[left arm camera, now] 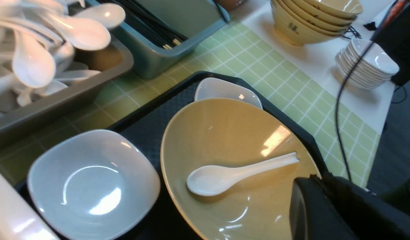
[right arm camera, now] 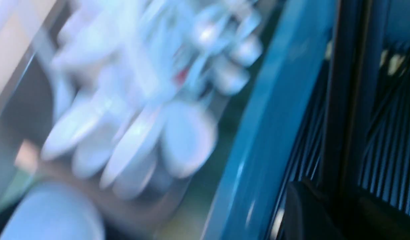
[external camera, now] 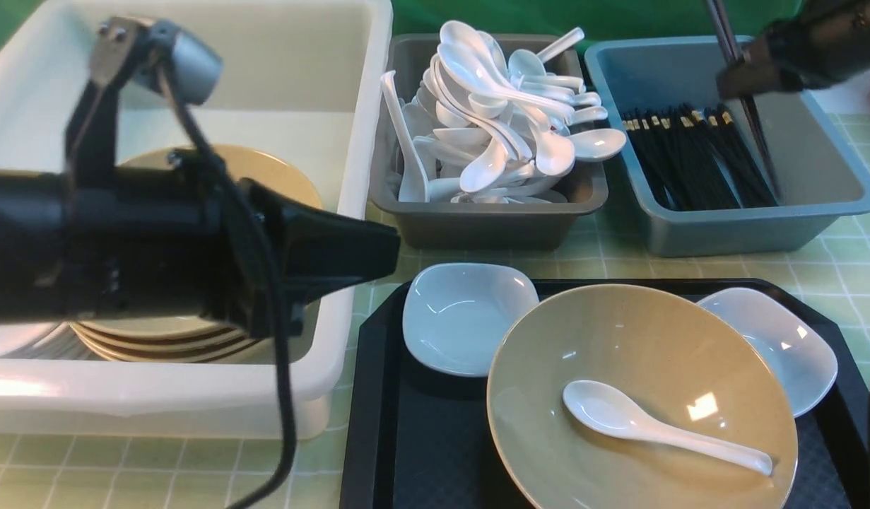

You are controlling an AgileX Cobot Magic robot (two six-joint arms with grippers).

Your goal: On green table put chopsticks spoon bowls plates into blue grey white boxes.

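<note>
2 chopsticks [external camera: 762, 145] steeply tilted, right pincer [external camera: 742, 78] clamping them

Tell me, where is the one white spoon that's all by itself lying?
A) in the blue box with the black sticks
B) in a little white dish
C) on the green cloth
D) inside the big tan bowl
D: the spoon lies on its own inside the big tan bowl, which sits on the black tray.
</note>
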